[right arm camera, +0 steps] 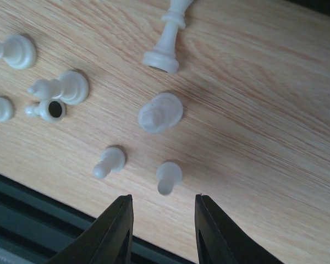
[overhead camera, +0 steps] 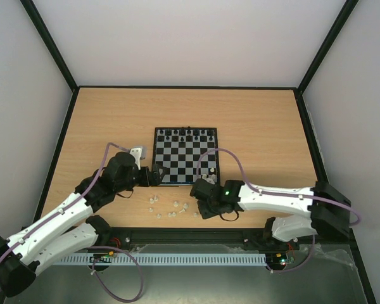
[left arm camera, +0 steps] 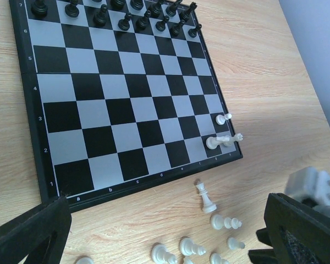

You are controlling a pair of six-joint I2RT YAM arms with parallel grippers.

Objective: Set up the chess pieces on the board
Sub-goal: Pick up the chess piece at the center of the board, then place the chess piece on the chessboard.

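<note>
The board (overhead camera: 185,155) lies mid-table, with black pieces along its far rows. A white pawn (left arm camera: 224,118) stands near the board's right corner, and two other white pieces stand beside it. Several white chess pieces (overhead camera: 171,206) are scattered on the wood in front of the board. One tall piece (left arm camera: 205,196) lies on its side; most of the others stand upright. My left gripper (left arm camera: 165,242) hovers wide open at the board's near left corner. My right gripper (right arm camera: 163,198) is open and holds nothing. A pawn (right arm camera: 168,177) sits just beyond its fingertips.
Another pawn (right arm camera: 110,161), a rounder piece (right arm camera: 160,112) and a tall piece (right arm camera: 168,41) lie close to the right gripper. The table's dark front rail (right arm camera: 22,209) runs just behind them. My two arms nearly meet in front of the board (left arm camera: 126,110).
</note>
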